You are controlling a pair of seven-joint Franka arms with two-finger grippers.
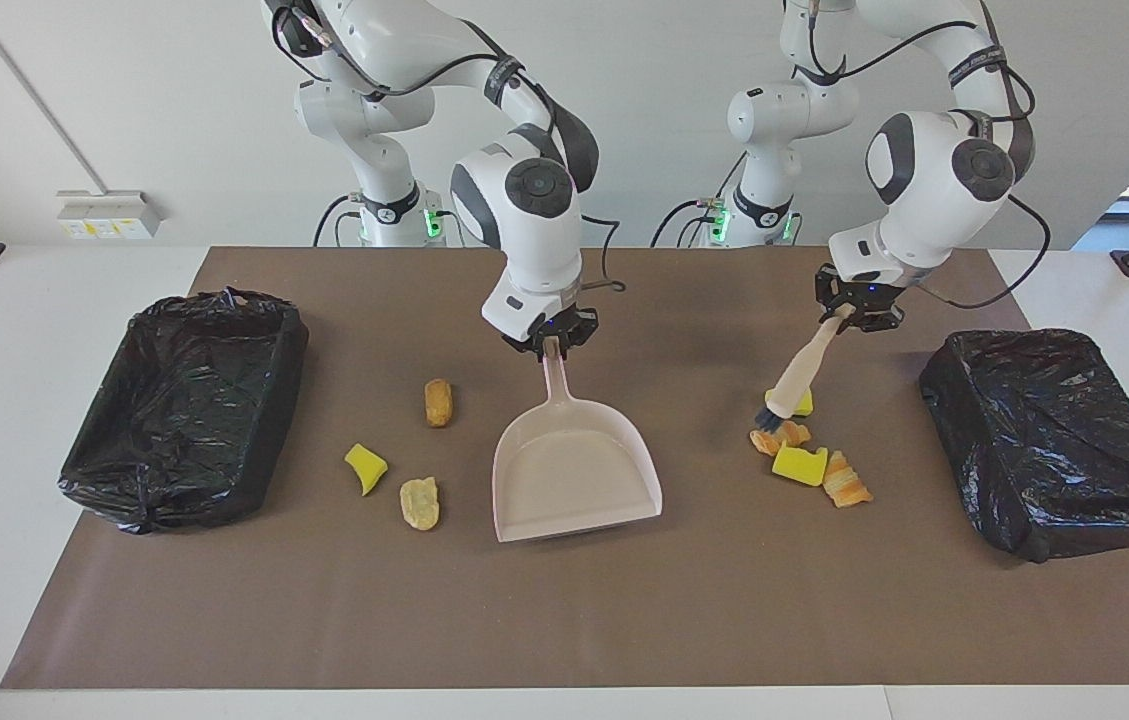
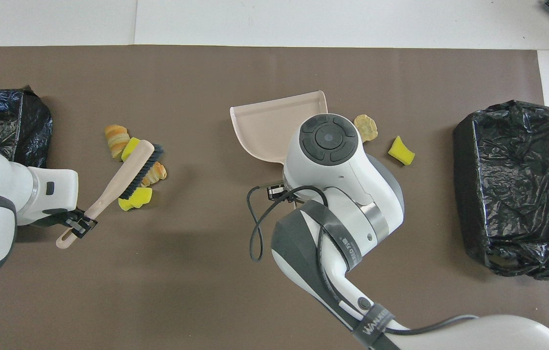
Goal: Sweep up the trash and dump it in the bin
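My right gripper [image 1: 552, 346] is shut on the handle of the pale pink dustpan [image 1: 574, 470] [image 2: 264, 125] at mid-table. My left gripper [image 1: 854, 311] [image 2: 76, 226] is shut on the wooden brush [image 1: 792, 380] [image 2: 126, 176], whose bristles are held above a yellow sponge chunk [image 1: 803, 403] [image 2: 136, 200], two striped pieces [image 1: 780, 435] [image 1: 845, 480] and another yellow chunk [image 1: 799, 465]. Toward the right arm's end lie a brown lump [image 1: 437, 402], a yellow chunk [image 1: 365, 468] [image 2: 400, 150] and a tan lump [image 1: 419, 502] [image 2: 365, 127].
Two bins lined with black bags stand at the ends of the brown mat, one at the right arm's end [image 1: 184, 405] [image 2: 517, 184], one at the left arm's end [image 1: 1054, 440] [image 2: 7, 121]. In the overhead view my right arm hides the brown lump.
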